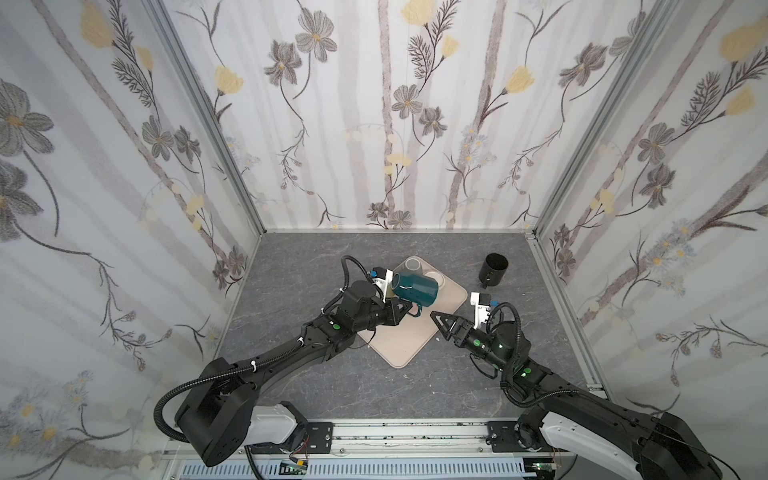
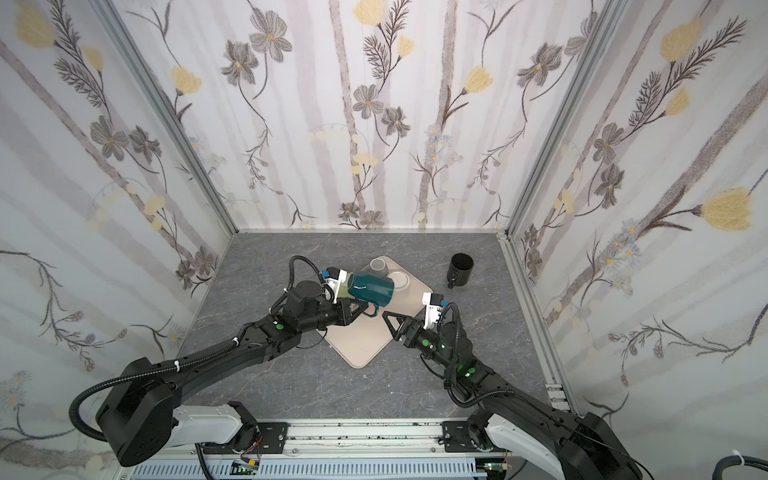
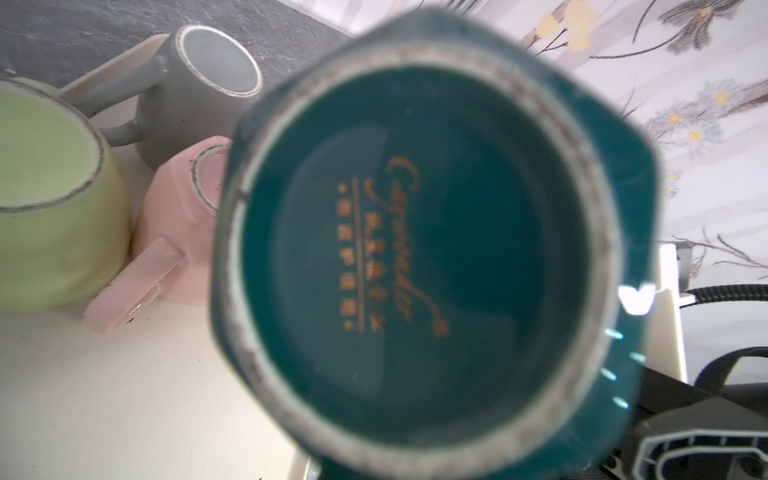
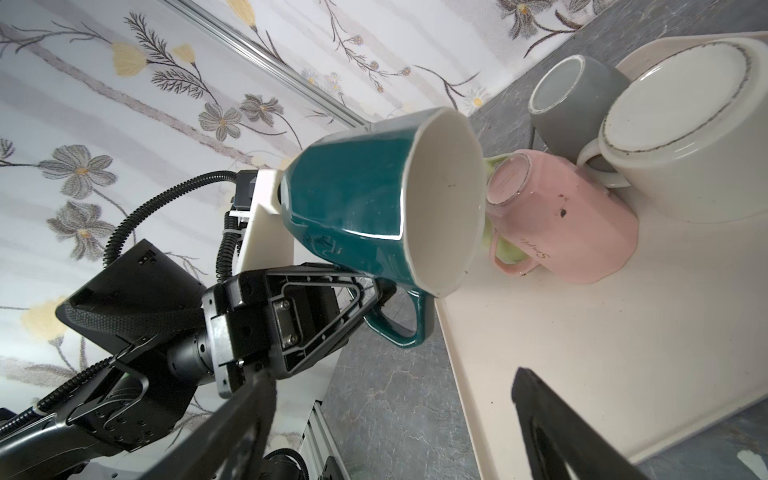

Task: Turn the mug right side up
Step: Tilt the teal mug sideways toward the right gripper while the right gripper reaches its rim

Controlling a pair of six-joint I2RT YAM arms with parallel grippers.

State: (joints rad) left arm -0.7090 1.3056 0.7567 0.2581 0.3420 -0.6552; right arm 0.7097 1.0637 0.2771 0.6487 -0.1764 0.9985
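Observation:
The teal mug (image 1: pixel 415 286) (image 2: pixel 372 288) hangs above the beige tray (image 1: pixel 399 345), tipped on its side. Its white mouth faces the right arm in the right wrist view (image 4: pixel 440 199), and its base fills the left wrist view (image 3: pixel 415 249). My left gripper (image 1: pixel 409 309) (image 4: pixel 376 291) is shut on the mug's handle, which points down. My right gripper (image 1: pixel 438 326) (image 2: pixel 388 322) (image 4: pixel 390 382) stands open and empty at the tray's right edge, a short way from the mug's mouth.
Upside down on the tray's far part stand a grey mug (image 1: pixel 413 264) (image 4: pixel 569 99), a white mug (image 1: pixel 436 276) (image 4: pixel 685 145), a pink mug (image 4: pixel 573 220) and a green mug (image 3: pixel 50 199). A black mug (image 1: pixel 494 270) stands upright on the table at the back right.

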